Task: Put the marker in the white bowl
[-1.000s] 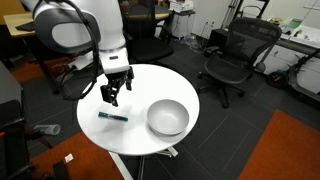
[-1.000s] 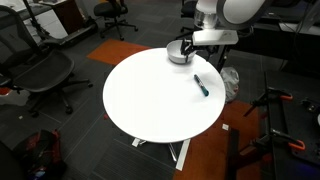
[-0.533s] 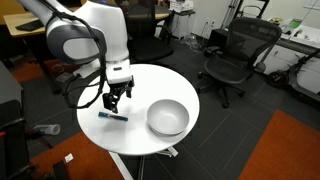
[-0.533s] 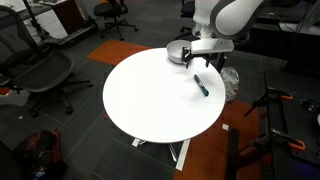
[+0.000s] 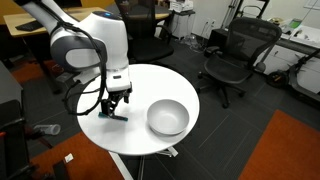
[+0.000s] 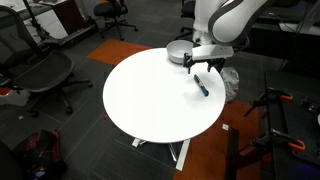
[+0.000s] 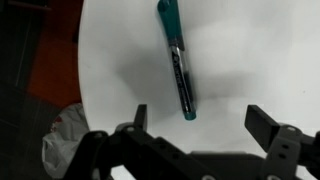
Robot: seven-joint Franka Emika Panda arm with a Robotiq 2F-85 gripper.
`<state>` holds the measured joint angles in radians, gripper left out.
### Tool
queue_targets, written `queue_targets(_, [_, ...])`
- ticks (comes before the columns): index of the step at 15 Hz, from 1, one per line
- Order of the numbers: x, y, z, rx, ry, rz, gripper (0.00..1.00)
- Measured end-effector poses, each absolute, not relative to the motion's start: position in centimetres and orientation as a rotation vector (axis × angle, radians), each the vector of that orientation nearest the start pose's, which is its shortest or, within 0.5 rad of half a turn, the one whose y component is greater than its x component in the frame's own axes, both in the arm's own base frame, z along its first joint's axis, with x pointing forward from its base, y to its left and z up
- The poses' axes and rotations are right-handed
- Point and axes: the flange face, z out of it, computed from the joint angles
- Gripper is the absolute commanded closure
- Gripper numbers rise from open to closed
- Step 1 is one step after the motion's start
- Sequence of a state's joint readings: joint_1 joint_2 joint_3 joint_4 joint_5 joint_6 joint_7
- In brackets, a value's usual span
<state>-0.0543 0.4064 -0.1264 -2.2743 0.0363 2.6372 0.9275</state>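
White round table is holding the marker, lying flat near one edge and apart from the white bowl, which is sitting empty. The gripper is hovering just above the marker with its jaws spread wide and gripping nothing, so the grasping step is judged to be in hand. The next move is likely calling for a short descent to straddle the slim barrel before closing.

marker on table, near bowl, beneath claw.

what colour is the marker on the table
The marker is teal at one end with a dark barrel; the wrist view shows it best.
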Motion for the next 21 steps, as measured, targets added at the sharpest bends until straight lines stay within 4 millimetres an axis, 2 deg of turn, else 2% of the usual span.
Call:
queue_targets(15, [51.0, -9.9, 13.7, -2.770, 1.585, 0.150, 0.00])
queue_targets(16, [51.0, -9.9, 13.5, -2.773, 1.579, 0.154, 0.25])
queue_targets(17, [51.0, -10.0, 13.3, -2.774, 1.577, 0.159, 0.28])
queue_targets(21, [51.1, -10.0, 12.5, -2.787, 1.545, 0.177, 0.58])
